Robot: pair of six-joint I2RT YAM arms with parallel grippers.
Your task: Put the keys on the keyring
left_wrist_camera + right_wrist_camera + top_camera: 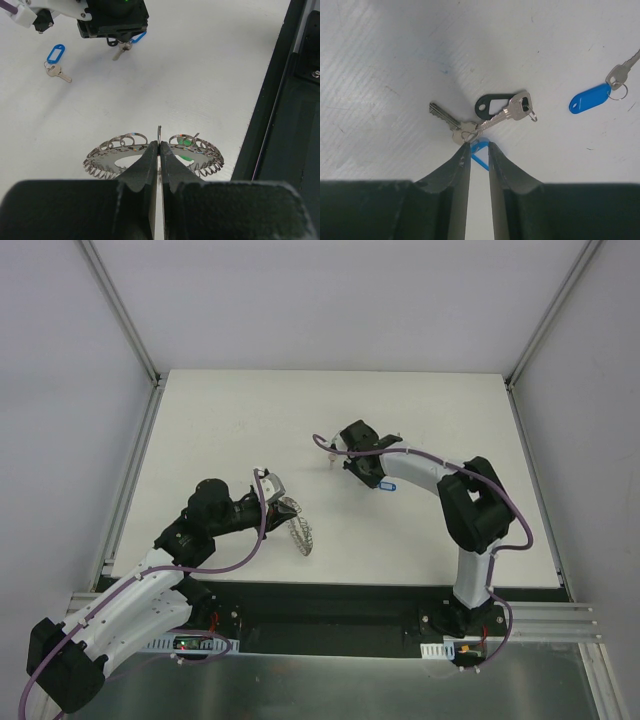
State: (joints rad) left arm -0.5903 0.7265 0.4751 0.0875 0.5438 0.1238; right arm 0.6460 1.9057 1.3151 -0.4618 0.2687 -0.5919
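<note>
1. Keyring (205, 157) is on the near left of the table (450, 410), right at the left gripper (159, 146).
2. The left jaws are pressed together on a thin wire loop that rises from the keyring's rim.
3. The right gripper (479, 146) is over mid-table, well apart from the keyring.
4. Its jaws stand only a narrow slit apart over a blue tag (480, 156).
5. That tag's key (444, 119) has its head at the fingertips and its blade pointing away to the left. It is on the table.
6. A dark-tagged key (512, 109) lies just beyond the tips, its blade reaching the first key's head.
7. Another blue-tagged key (590, 97) lies on the table apart from these two, untouched.
</note>
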